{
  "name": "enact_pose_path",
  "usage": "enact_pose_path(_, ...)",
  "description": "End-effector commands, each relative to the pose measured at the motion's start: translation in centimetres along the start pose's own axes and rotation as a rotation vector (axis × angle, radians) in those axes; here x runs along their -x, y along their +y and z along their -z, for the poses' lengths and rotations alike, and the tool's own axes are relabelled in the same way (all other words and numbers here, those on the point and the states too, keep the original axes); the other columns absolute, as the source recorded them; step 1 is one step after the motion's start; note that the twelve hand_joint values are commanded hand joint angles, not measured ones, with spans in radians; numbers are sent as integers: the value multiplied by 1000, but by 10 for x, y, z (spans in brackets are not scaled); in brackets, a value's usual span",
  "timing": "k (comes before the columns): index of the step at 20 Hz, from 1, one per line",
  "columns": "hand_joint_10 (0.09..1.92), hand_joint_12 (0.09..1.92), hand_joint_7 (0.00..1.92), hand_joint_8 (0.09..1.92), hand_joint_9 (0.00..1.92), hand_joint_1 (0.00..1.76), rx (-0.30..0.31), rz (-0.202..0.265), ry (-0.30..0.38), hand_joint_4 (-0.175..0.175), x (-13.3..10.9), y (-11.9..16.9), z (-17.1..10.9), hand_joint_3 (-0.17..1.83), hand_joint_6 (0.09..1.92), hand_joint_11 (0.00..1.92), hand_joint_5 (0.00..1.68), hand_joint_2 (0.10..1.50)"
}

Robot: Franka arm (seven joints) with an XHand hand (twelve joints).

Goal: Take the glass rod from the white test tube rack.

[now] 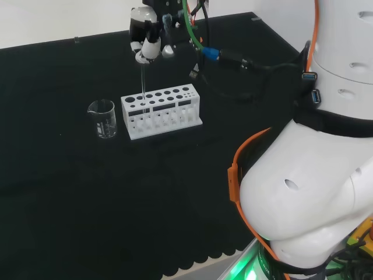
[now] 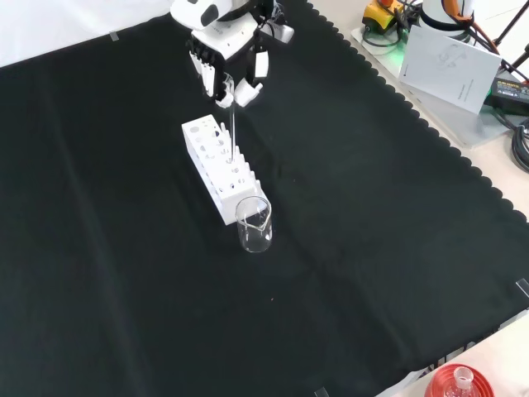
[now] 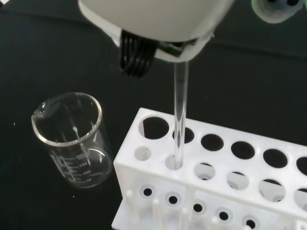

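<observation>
two things stand on the black cloth (image 1: 70,192) in the head view, read left to right: a clear glass beaker (image 1: 103,119) and, just beside it, the white test tube rack (image 1: 161,109). above the rack's left end hangs the hand (image 1: 147,41), its fingers curled round the top of the glass rod (image 1: 143,81), which runs straight down toward the rack's holes at that end. right of that, the arm's big white links (image 1: 315,186) stand.

the front view turns the row about: the hand (image 2: 225,62) comes in from the top, the rack (image 2: 217,165) lies slantwise below it, and the beaker (image 2: 254,224) stands nearer the camera at the rack's lower end. here the rod (image 2: 235,124) shows as a thin pale line from the fingers down to the rack's top.

the wrist view gives what the others cannot: the beaker (image 3: 73,139) is empty, with printed marks on its wall, and the rod's (image 3: 179,120) lower end sits in a hole in the second row of the rack (image 3: 211,182), near the corner by the beaker. the rod stands upright. a blurred white part of the hand (image 3: 153,19) covers its upper end.
</observation>
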State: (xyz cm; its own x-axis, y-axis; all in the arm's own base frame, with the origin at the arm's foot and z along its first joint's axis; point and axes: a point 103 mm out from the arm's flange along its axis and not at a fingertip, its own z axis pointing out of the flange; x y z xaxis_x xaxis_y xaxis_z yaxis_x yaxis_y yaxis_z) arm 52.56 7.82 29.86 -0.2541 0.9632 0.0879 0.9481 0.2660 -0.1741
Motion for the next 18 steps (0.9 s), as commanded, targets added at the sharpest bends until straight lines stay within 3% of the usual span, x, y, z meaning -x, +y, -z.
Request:
enact_pose_path(1,598,670,1343,831,1564,1319,5,8,-15,-175,-6,-4,14,874,921,1521,1089,577)
enact_pose_path(18,588,672,1351,824,1578,1320,42,29,-50,-175,-29,-16,43,885,914,1527,1095,569)
